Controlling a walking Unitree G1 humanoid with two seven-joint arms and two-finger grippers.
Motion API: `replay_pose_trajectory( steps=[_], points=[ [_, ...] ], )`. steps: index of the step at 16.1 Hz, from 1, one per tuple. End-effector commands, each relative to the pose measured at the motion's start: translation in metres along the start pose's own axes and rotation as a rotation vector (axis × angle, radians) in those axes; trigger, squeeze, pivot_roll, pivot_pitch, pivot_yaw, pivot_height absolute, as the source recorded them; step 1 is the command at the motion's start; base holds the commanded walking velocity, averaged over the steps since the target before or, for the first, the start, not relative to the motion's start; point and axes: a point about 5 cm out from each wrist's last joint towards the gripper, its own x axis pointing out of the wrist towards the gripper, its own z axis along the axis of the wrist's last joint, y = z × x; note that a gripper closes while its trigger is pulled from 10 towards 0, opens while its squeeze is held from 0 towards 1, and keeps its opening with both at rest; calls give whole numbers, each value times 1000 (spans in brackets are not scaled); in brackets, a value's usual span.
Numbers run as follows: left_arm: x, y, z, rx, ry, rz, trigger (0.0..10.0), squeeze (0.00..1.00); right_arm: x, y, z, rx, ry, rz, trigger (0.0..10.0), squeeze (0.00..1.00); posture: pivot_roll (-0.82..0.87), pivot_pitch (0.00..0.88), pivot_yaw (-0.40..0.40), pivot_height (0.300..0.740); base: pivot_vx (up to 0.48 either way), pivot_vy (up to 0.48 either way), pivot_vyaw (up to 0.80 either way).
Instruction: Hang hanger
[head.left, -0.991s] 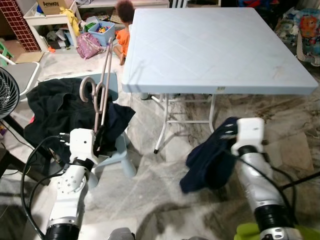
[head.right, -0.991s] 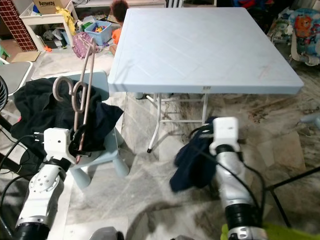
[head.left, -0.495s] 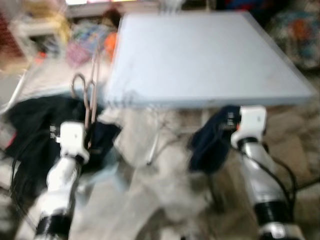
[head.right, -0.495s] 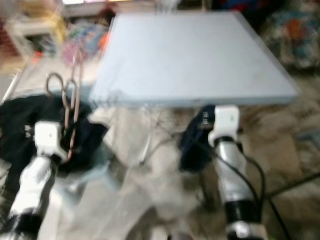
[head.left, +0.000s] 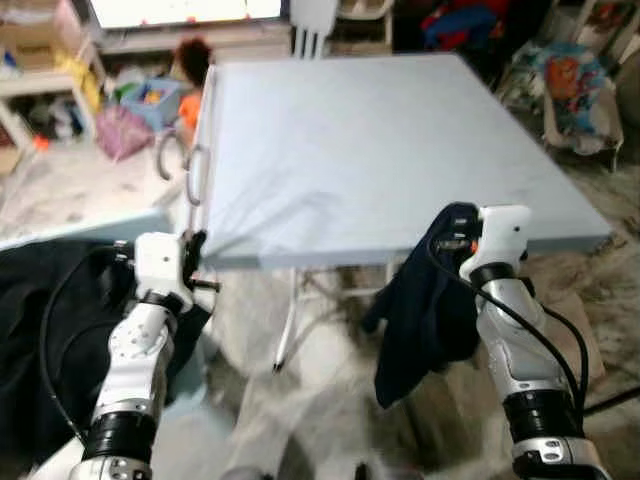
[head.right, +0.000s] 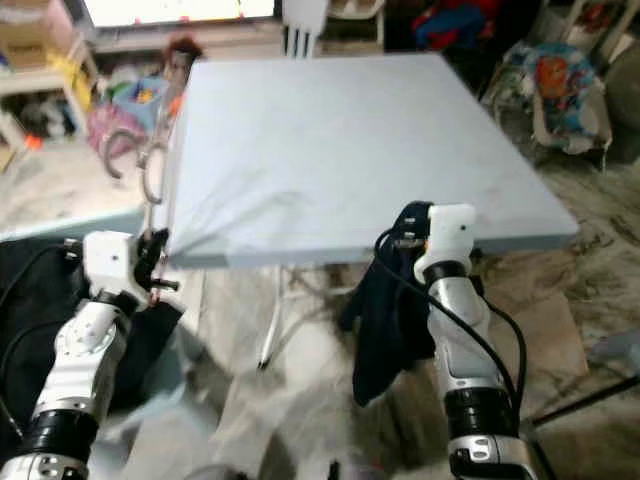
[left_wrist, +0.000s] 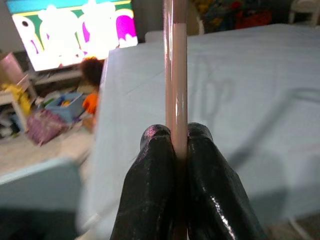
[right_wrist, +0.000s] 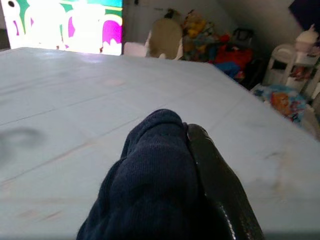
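Left wrist view: my left gripper (left_wrist: 176, 145) is clamping the pinkish hanger (left_wrist: 175, 75) upright at centre frame; my right gripper (right_wrist: 192, 150) is pinching navy cloth (right_wrist: 150, 185); I'm carrying both, needing a rail next

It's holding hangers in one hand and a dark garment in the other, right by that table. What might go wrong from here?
Three things stand out. The left tool pinches the pink hangers low on the stem, so their long tops could swing or catch the table edge. The navy garment in the right tool hangs low and could slip free or snag. A person sits on the floor beyond the table, well away from the hangers' hooks.
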Motion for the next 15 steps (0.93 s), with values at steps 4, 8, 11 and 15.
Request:
replay_pose_trajectory(
  steps=[4,8,11,15],
  points=[
    [4,-4,9,10,-34,5,10000,0,14,-6,27,-36,-93,6,10000,0,-12,0,-4,740,321,0,519],
    [3,-8,7,14,-24,15,10000,0,38,1,72,-28,-229,49,10000,0,-14,0,1,740,0,0,800],
    [5,-15,8,11,-28,2,10000,0,57,-1,93,-5,-268,38,10000,0,-10,0,-7,740,0,0,800],
    [2,-20,5,4,-23,2,10000,0,77,0,90,84,-160,-18,10000,0,1,0,-20,740,0,0,0]
  ],
)
